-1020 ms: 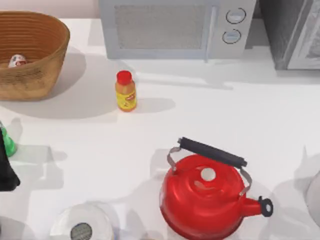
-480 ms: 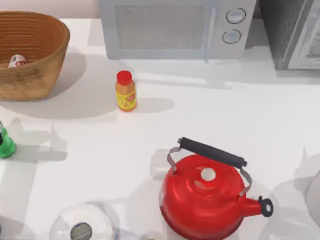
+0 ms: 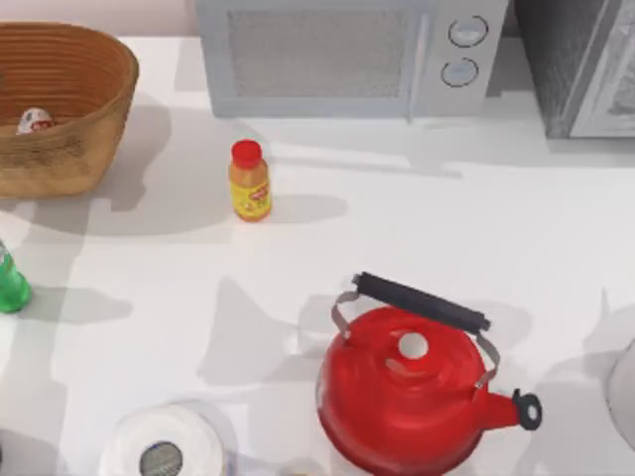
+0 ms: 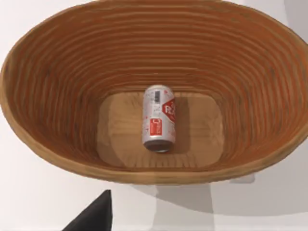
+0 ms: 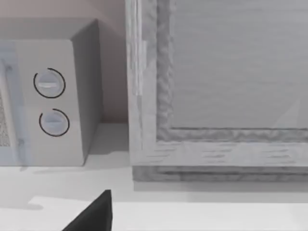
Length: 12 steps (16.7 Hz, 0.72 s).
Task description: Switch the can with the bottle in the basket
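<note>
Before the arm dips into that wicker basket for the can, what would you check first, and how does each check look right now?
1. Can inside the basket: ok, lying on its side on the basket floor.
2. Nothing crowding the can: ok, it lies alone there.
3. Left wrist camera looks down into the basket: ok.
4. Left claw open and ready: cannot tell; a dark part shows at the left wrist view's edge.
5. Green bottle waiting outside the basket: ok, upright at the table's left edge.
6. Yellow bottle and red kettle out of the way: ok, both stand apart from the basket.
</note>
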{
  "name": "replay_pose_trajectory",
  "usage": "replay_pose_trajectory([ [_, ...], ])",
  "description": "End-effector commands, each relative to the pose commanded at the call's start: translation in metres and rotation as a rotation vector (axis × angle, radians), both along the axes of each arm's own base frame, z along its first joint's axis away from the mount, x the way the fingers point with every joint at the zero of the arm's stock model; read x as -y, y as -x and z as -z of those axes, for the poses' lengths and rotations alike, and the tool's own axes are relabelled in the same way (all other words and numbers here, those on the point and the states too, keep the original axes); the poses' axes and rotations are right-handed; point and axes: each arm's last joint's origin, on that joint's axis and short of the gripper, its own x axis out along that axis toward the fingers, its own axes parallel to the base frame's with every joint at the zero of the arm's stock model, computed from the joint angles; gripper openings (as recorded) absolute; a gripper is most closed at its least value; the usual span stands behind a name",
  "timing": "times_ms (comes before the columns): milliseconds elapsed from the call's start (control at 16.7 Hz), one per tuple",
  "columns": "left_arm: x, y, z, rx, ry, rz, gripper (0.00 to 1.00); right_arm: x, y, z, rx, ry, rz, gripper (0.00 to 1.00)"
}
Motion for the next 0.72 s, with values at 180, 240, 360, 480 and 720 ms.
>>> replay_pose_trajectory([
  [180, -0.007, -0.069, 0.004, -0.183, 0.006, 0.005, 1.00, 0.000, 0.000, 0.000, 0.000, 0.000, 0.000, 1.00],
  [240, -0.009, -0.092, 0.011, -0.242, 0.008, 0.007, 1.00, 0.000, 0.000, 0.000, 0.000, 0.000, 0.000, 1.00],
  [360, -0.014, -0.132, 0.030, -0.355, 0.013, 0.011, 1.00, 0.000, 0.000, 0.000, 0.000, 0.000, 0.000, 1.00],
  [480, -0.019, -0.166, 0.054, -0.459, 0.020, 0.015, 1.00, 0.000, 0.000, 0.000, 0.000, 0.000, 0.000, 1.00],
  [720, -0.027, -0.210, 0.107, -0.627, 0.031, 0.023, 1.00, 0.000, 0.000, 0.000, 0.000, 0.000, 0.000, 1.00],
])
